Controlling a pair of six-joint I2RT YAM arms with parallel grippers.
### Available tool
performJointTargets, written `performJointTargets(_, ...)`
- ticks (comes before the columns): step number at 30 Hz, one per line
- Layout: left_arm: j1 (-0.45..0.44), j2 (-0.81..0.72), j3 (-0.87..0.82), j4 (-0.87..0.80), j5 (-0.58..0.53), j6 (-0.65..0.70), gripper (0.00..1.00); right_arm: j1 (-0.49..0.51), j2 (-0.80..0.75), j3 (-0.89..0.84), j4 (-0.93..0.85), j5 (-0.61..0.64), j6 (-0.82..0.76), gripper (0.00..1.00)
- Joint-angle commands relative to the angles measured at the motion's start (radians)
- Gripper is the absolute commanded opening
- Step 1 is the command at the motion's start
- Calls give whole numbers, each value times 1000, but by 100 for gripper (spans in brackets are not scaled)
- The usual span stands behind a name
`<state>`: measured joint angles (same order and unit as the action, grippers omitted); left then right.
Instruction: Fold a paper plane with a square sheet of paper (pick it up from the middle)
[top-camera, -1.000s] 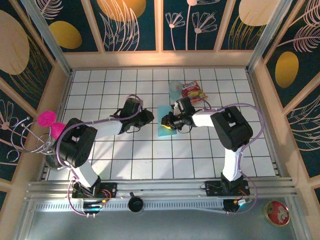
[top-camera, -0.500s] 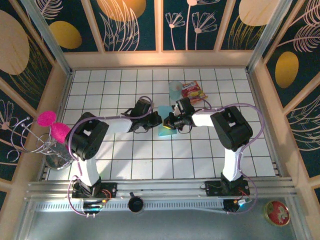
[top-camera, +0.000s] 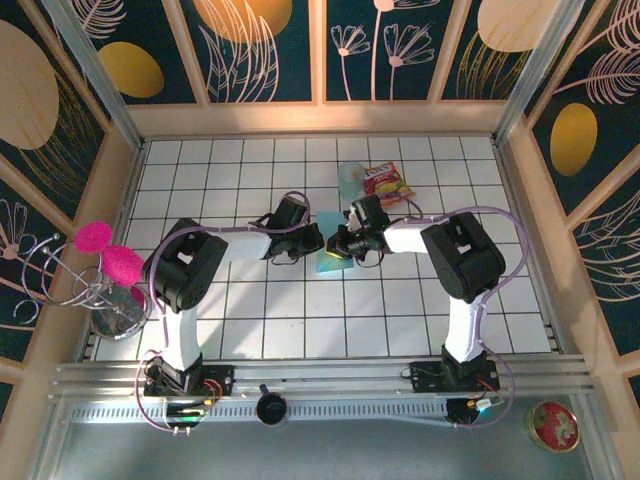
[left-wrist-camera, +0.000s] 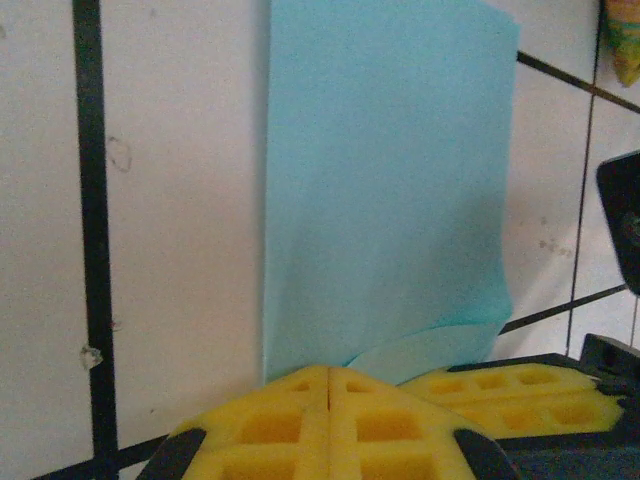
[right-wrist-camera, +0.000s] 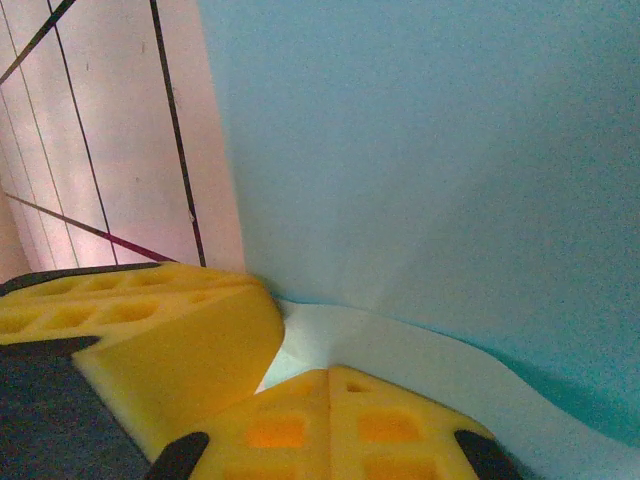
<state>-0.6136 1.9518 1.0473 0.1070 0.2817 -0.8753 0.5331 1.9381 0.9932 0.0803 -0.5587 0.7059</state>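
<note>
square sheet of paper (top-camera: 328, 263) on the tiles near the snack packet (top-camera: 388, 183), toward that packet's front-left. right gripper (right-wrist-camera: 330, 400) pads pressed together, nipping a curled-up flap of it. left gripper (left-wrist-camera: 330, 405) pads together at its edge, can't tell if gripping.

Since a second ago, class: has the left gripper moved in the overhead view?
Yes. The left gripper has slid right across the white floor tiles, reaching the teal paper sheet.
</note>
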Motion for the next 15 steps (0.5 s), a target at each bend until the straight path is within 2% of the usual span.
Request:
performJointTargets(1, -1, 26, 13, -41, -9, 25, 0, 4, -17, -1, -24, 31, -8, 1)
performJointTargets(8, -1, 38, 14, -56, -15, 36, 0, -1, -91, -1, -8, 72, -14, 3)
performJointTargets(15, 0, 34, 19, -56, -10, 39, 0, -16, -54, 10, -56, 144, -20, 3)
